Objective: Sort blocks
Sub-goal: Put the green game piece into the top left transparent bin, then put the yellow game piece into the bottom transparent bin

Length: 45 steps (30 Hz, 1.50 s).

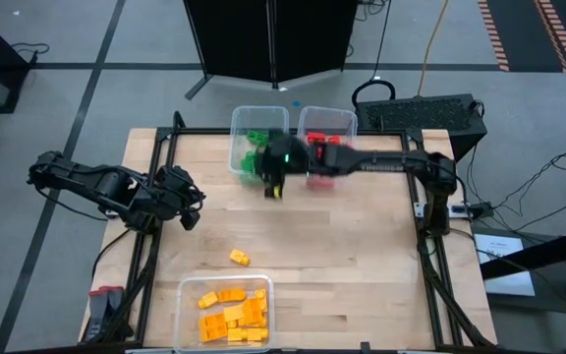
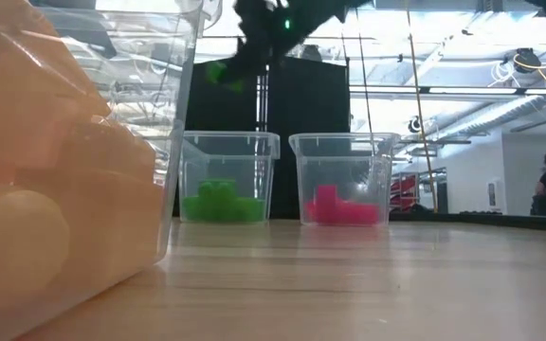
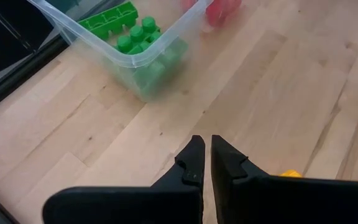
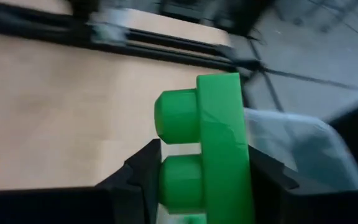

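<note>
1. I am working over a pale wooden counter [image 1: 362, 236] on a grey floor; a person is standing far off in the room.
2. My right tool [image 4: 197, 180] is gripping a green block [image 4: 213, 149], studs sideways, above the green tub [image 1: 254, 133].
3. My left tool [image 3: 207, 163] is waiting closed and empty at the counter's left edge.
4. One orange block [image 1: 239, 258] is lying loose near the orange tub [image 1: 190, 295]; red blocks [image 2: 341, 208] are sitting in their tub [image 2: 344, 147].
</note>
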Tool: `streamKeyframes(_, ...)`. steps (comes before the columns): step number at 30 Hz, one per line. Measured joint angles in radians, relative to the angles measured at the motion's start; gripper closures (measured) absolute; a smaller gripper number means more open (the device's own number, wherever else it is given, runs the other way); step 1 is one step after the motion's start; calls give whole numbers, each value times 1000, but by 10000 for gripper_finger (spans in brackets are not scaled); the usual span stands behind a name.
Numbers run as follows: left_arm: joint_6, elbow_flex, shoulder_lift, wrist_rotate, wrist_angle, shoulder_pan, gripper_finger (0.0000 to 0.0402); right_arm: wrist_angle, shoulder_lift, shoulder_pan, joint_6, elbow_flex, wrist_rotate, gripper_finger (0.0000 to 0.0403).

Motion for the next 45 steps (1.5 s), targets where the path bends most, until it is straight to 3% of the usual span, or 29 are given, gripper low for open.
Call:
streamKeyframes(7, 0, 0, 0, 0, 0, 0, 401, -16, 7, -162, 120, 7, -6, 250)
streamKeyframes(9, 0, 0, 0, 0, 0, 0, 401, -15, 7, -177, 131, 7, -13, 215)
streamKeyframes(14, 0, 0, 0, 0, 0, 0, 401, -32, 7, -183, 122, 8, -13, 80)
streamKeyframes(17, 1, 0, 0, -1, 0, 0, 401, -70, 7, -175, 109, 8, -10, 38)
streamKeyframes(19, 1, 0, 0, -1, 0, 0, 401, -88, 7, -165, 122, 8, -20, 33)
streamKeyframes(26, -1, 0, 0, 0, 0, 0, 401, -120, -119, -37, 139, 15, -325, 70)
streamKeyframes(28, -2, 0, 0, 0, 2, 0, 401, -145, -148, 21, 161, 17, -347, 78)
streamKeyframes(32, -26, 0, 0, 0, 3, 0, 401, -407, -163, 130, 182, 12, -301, 89)
streamKeyframes(35, -27, 0, 0, 1, 2, 0, 401, -518, -164, 184, 243, -71, -340, 95)
streamKeyframes(39, -26, 0, 0, 4, -1, 0, 401, -262, -174, 251, 330, -320, -368, 99)
streamKeyframes(42, -24, 0, 0, 5, -1, 0, 401, 65, -164, 278, 401, -489, -285, 99)
streamKeyframes(45, -22, 0, 0, 5, -5, 0, 401, 318, -104, 280, 424, -569, -209, 99)
